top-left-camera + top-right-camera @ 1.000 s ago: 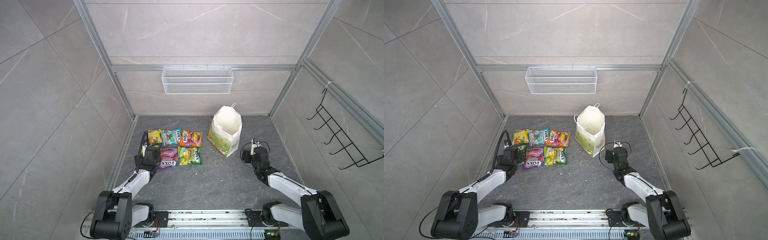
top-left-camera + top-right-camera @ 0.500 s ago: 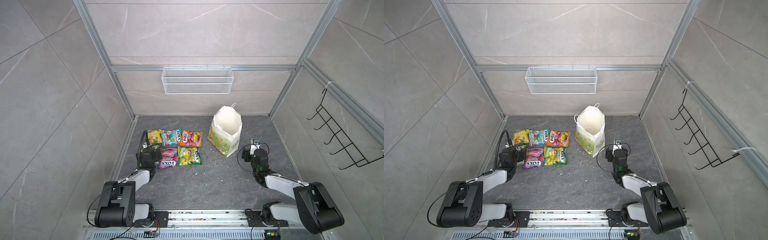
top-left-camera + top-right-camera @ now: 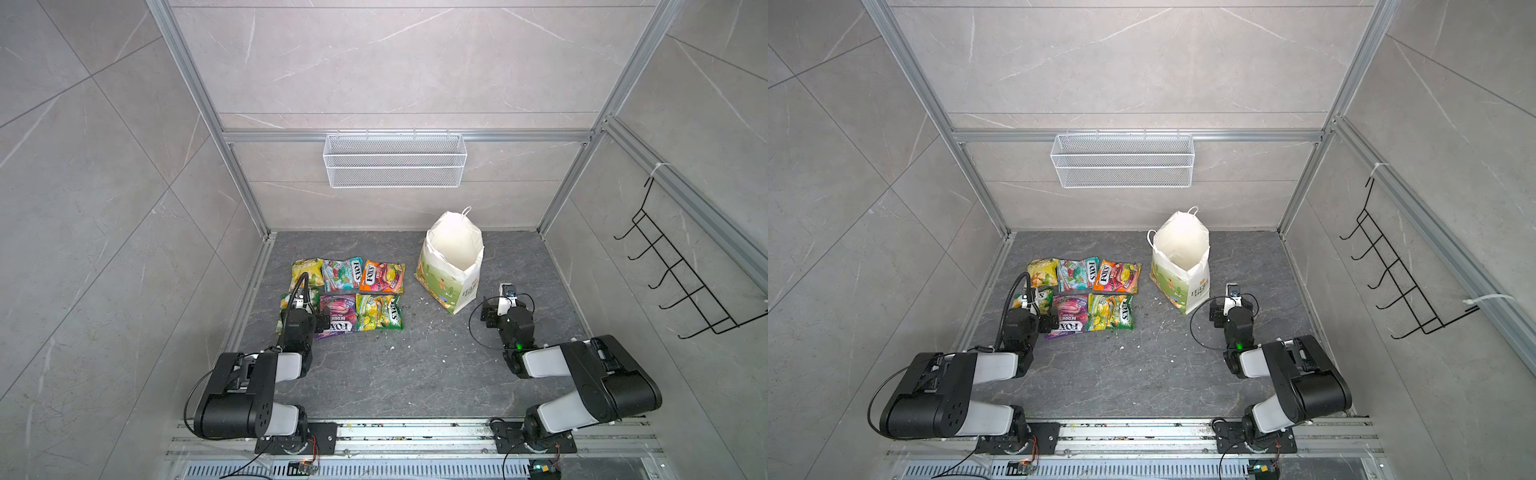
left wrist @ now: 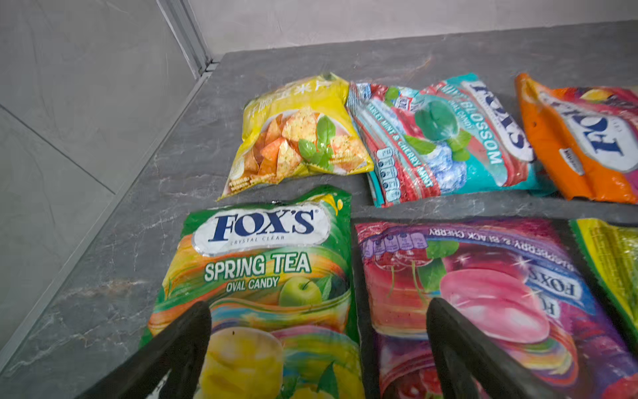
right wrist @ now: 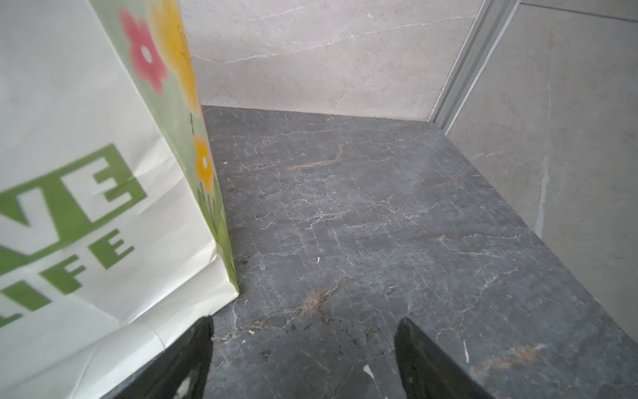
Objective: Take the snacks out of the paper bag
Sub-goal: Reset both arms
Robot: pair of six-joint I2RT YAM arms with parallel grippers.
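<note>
Six snacks lie flat in two rows on the dark floor: a yellow packet [image 3: 306,271], a teal-red one [image 3: 341,274] and an orange one [image 3: 382,277] behind, a green "Spring Tea" one [image 4: 262,276], a purple one [image 3: 338,313] and a green-yellow one [image 3: 379,311] in front. To their right the paper bag [image 3: 451,266] stands upright with its mouth open, and only white paper shows inside. My left gripper [image 4: 317,321] hovers open over the green and purple packets, holding nothing. My right gripper [image 5: 303,331] is open and empty above bare floor, just beside the bag's near corner [image 5: 221,297].
A white wire basket [image 3: 395,160] hangs on the back wall. A black hook rack [image 3: 681,282] is fixed to the right wall. Small white crumbs [image 3: 428,322] dot the floor between the snacks and the bag. Metal frame rails edge the floor.
Both arms have folded back towards the front rail, and the grippers have sunk slightly. The snacks and the bag have not moved.
</note>
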